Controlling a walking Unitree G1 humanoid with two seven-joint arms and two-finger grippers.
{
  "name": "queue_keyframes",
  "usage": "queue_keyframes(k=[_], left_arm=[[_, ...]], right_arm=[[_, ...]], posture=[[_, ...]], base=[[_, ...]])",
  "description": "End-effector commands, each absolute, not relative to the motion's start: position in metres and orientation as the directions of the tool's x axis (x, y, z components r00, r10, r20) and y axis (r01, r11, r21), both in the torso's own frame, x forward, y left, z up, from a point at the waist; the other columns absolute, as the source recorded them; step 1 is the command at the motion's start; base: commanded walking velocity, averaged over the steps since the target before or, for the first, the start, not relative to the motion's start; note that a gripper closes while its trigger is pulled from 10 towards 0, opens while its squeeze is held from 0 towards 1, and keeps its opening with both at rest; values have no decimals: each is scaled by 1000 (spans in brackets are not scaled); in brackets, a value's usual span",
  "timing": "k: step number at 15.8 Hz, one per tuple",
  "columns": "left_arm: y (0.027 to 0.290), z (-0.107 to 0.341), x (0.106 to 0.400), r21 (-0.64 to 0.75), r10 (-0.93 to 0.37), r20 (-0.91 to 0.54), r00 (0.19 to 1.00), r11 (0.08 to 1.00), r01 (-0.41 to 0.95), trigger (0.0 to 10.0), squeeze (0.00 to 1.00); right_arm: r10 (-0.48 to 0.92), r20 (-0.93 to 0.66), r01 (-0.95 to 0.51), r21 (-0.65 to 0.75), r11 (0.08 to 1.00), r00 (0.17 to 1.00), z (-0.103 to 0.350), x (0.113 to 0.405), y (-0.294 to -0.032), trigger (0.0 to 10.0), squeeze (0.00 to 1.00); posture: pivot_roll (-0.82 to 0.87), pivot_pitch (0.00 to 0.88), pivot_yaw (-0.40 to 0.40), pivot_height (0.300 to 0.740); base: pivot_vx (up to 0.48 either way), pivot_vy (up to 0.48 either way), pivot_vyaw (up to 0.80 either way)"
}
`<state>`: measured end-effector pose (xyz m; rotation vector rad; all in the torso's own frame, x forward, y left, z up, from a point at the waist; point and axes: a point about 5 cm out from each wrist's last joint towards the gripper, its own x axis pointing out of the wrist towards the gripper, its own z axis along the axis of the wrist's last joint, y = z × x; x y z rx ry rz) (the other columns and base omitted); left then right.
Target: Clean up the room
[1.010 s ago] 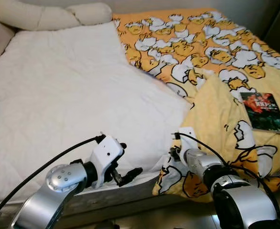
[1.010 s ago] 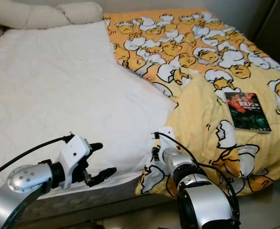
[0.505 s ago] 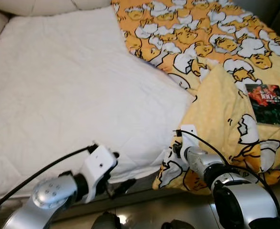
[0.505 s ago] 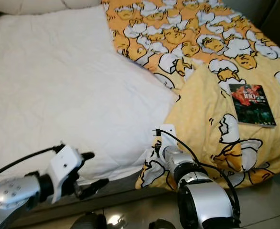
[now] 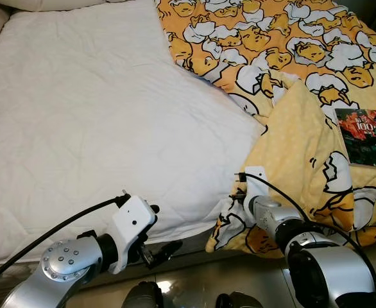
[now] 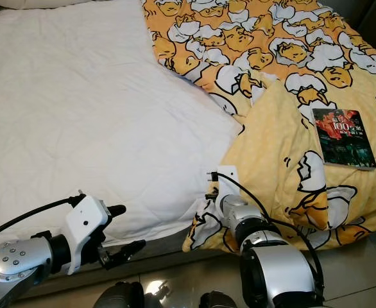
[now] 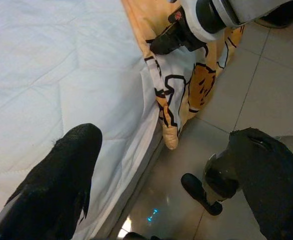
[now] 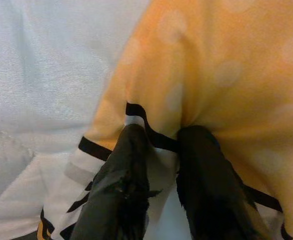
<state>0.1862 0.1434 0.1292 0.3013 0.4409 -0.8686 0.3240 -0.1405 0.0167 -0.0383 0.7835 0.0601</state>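
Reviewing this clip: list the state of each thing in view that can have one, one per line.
Yellow cartoon-egg patterned duvet: bunched on the bed's right side, corner pinched.
White quilted mattress cover: uncovered, lying flat.
Dark-covered book: closed, lying on the duvet.
Right gripper: shut on the duvet's corner at the bed edge.
Left gripper: open, holding nothing, near the bed edge.

Yellow-orange cartoon-egg print duvet (image 5: 290,58) is bunched over the bed's right half — folded-back corner hanging off the edge. A dark paperback book (image 5: 364,136) lies flat on it.
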Motion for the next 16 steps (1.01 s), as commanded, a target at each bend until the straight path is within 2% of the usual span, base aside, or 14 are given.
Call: queue_keyframes(k=[1, 10, 15, 16], left_arm=[[141, 130, 185, 73, -673, -487, 556, 603, 794, 10000, 0], [137, 127, 194, 76, -678, -479, 557, 601, 796, 10000, 0], [130, 120, 204, 79, -683, -465, 564, 602, 794, 10000, 0], [130, 120, 207, 82, -684, -460, 567, 603, 794, 10000, 0]], right_arm=[[37, -719, -66, -12, 998, 694, 14, 322, -142, 0, 0], [59, -701, -69, 13, 998, 711, 17, 324, -148, 0, 0], [201, -688, -216, 66, 974, 697, 17, 321, -160, 0, 0], [276, -689, -286, 104, 953, 670, 14, 316, -162, 0, 0]], posture=[[160, 171, 7, 740], [133, 153, 12, 740], [63, 94, 8, 740], [43, 80, 9, 740]], base=[[0, 0, 0], [0, 0, 0], [0, 0, 0], [0, 0, 0]])
